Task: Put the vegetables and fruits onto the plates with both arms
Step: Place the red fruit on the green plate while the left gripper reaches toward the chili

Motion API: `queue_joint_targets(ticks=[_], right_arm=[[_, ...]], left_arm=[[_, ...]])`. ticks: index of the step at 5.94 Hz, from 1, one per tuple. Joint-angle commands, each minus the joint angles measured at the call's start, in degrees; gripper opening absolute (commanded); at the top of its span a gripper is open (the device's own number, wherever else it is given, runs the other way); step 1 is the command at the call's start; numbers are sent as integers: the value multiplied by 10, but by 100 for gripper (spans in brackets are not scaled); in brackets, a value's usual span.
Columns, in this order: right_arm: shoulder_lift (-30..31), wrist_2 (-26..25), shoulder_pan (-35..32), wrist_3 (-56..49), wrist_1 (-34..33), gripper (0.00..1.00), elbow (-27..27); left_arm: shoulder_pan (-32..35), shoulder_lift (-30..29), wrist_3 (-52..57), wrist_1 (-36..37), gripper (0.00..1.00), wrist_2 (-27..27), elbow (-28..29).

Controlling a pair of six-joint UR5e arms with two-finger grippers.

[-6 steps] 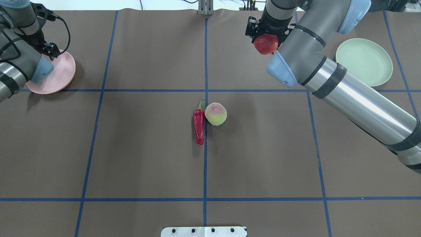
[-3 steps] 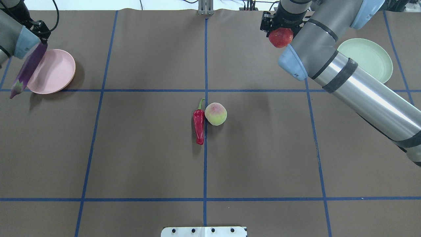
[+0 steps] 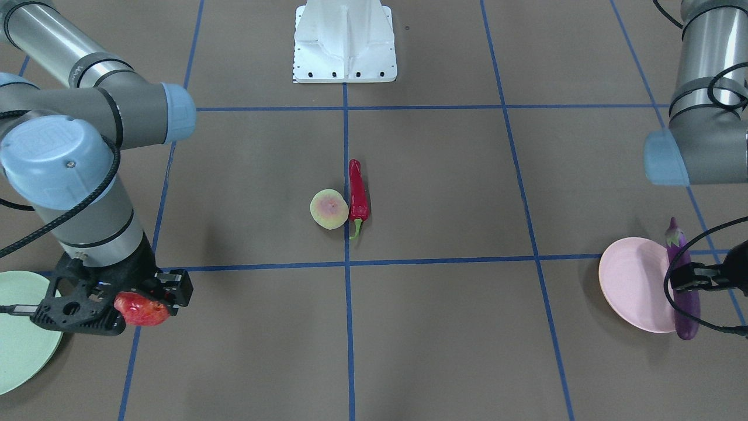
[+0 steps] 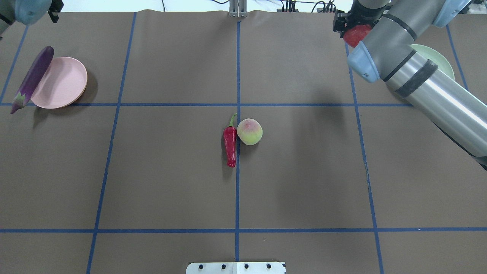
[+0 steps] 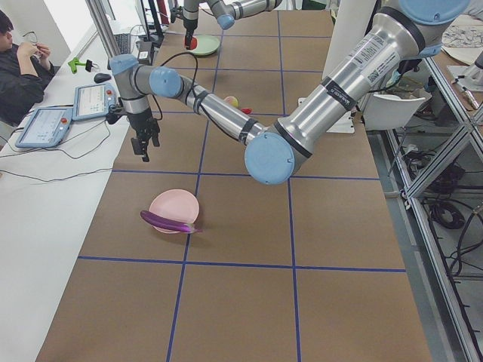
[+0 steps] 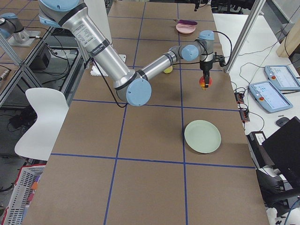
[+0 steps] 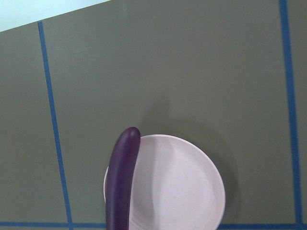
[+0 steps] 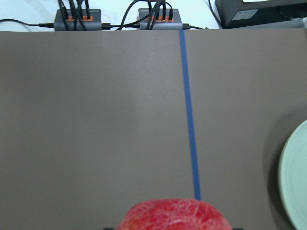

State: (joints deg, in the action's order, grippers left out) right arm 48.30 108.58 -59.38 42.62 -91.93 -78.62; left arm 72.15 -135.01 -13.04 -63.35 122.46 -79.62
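Produce nearest the robot sits at mid-bench: a red chili pepper (image 4: pixel 229 141) and a pale yellow-green fruit (image 4: pixel 249 131) lie touching side by side, the pepper's green stem pointing away from the robot. Neither arm is near them, so both look like later picks. Farther out on the robot's left, the purple eggplant (image 4: pixel 32 79) lies along the outer rim of the pink plate (image 4: pixel 64 82). It is propped on the edge rather than down in the hollow, and its cap end hangs past the rim over the brown bench (image 4: pixel 171 182). That perch looks unsteady, and I judge it could roll off. The left tool (image 5: pixel 145 151) hangs high above and apart from it, gripping nothing; its jaws are spread. Farthest out on the right, the right tool (image 3: pixel 140 307) pinches the round red fruit (image 8: pixel 175 215) between its fingers and carries it clear of the bench. It is near the green plate (image 6: pixel 202 136) but not yet over it, and the plate's rim shows at the edge of the wrist view. The fruit is probably kept lifted so it can pass over the rim and be lowered inside.
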Motion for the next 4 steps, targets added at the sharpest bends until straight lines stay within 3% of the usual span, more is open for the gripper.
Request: queue_joint_targets(ticks=[1,4], right_arm=[[14,-31,-23,-75,10,0,48],[43,-62,-31,-99,131,0,140]], left_arm=[[3,-56,-8,116,100,65,-52],[-29,-123,-146,160,100,158,-87]])
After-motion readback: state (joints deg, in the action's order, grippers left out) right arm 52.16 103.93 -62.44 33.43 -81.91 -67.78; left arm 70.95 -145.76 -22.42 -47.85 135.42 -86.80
